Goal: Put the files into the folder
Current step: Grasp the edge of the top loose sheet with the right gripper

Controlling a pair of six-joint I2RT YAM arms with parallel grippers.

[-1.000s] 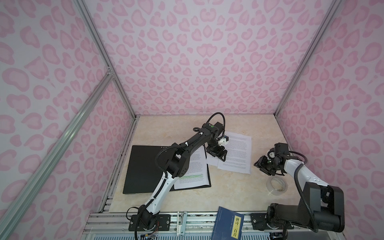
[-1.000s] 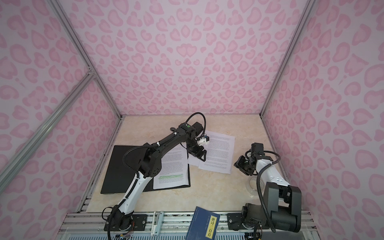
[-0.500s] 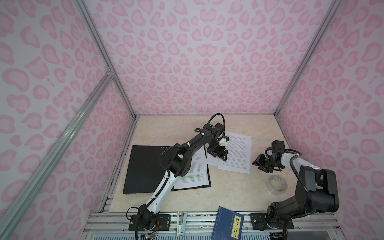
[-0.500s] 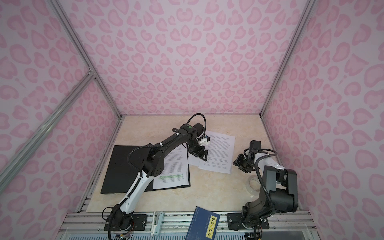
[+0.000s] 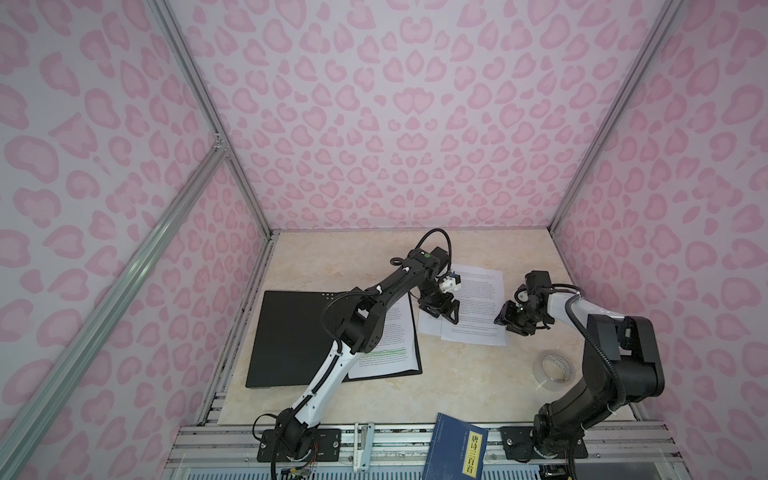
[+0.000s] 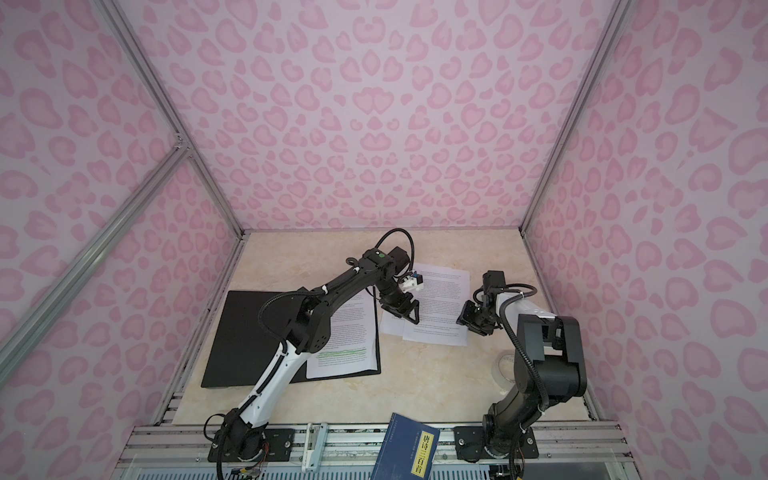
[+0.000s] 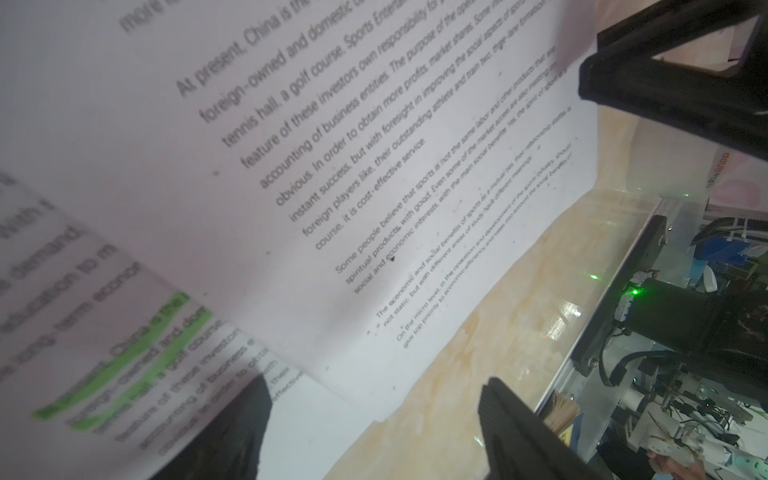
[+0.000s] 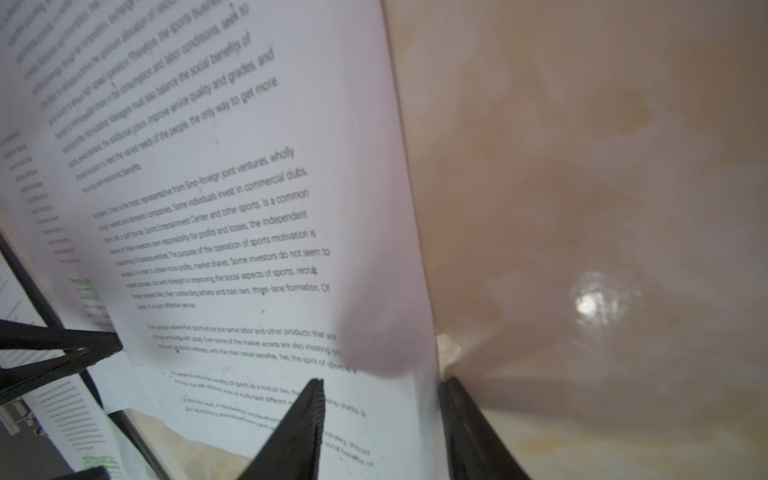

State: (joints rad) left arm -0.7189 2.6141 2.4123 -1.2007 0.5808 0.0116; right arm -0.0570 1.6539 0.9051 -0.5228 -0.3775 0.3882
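While the folder [image 5: 291,332] lies open by the table's [image 5: 457,374] left edge with one sheet [image 5: 397,349] on its right half, two loose files [image 5: 473,291] overlap near the middle; the left gripper [image 5: 439,315], jaws spread wide, hangs over their left edge; the right gripper [image 8: 382,382], jaws parted, straddles their right edge, one finger over paper, one over bare table.

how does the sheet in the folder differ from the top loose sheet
The folder's sheet lies on the open black folder; the top loose sheet lies on the table, overlapping another sheet. The folder's sheet shows green highlighting; the top loose sheet shows none here. Both are white printed pages.
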